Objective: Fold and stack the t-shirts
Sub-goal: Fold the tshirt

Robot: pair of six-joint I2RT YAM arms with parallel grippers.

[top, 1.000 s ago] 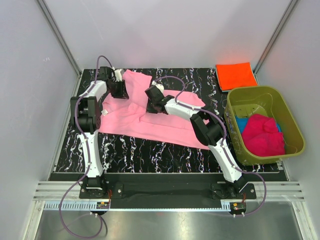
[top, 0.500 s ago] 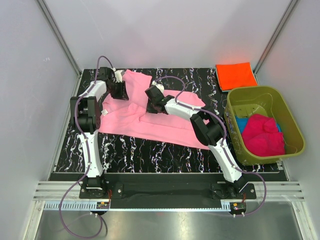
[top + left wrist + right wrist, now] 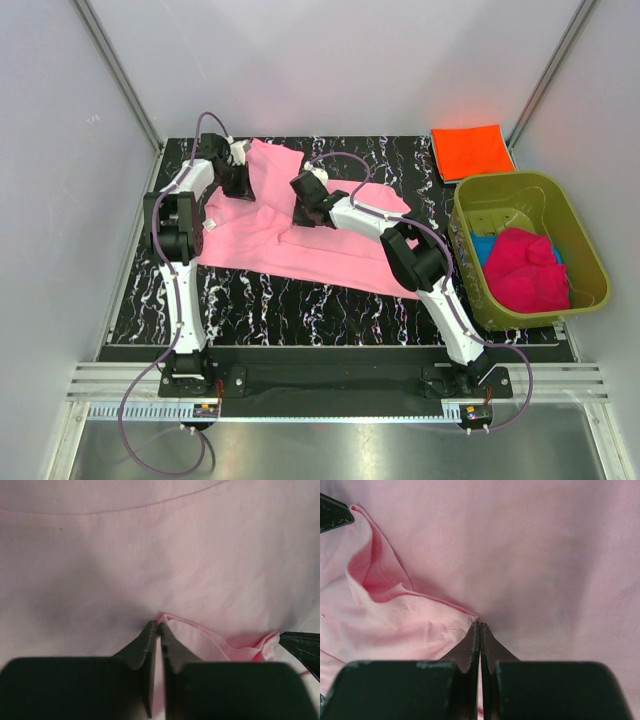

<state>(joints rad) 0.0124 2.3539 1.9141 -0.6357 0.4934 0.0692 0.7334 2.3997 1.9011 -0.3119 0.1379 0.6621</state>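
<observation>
Your left gripper (image 3: 159,625) is clenched on a fold of the light pink t-shirt (image 3: 262,238), spread across the centre-left of the top view; your right gripper (image 3: 479,625) pinches its cloth too, fingertips pressed together

Blue t-shirt (image 3: 481,248) mostly hidden beneath magenta t-shirt (image 3: 525,268)

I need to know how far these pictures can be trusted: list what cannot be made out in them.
- Top view: the blue t-shirt, in the tub, is mostly covered by the magenta t-shirt.
- Top view: the right arm hides part of the pink t-shirt.
- Wrist views: the left gripper and right gripper pinch pink cloth that runs off every edge; which part of the shirt cannot be told.
</observation>
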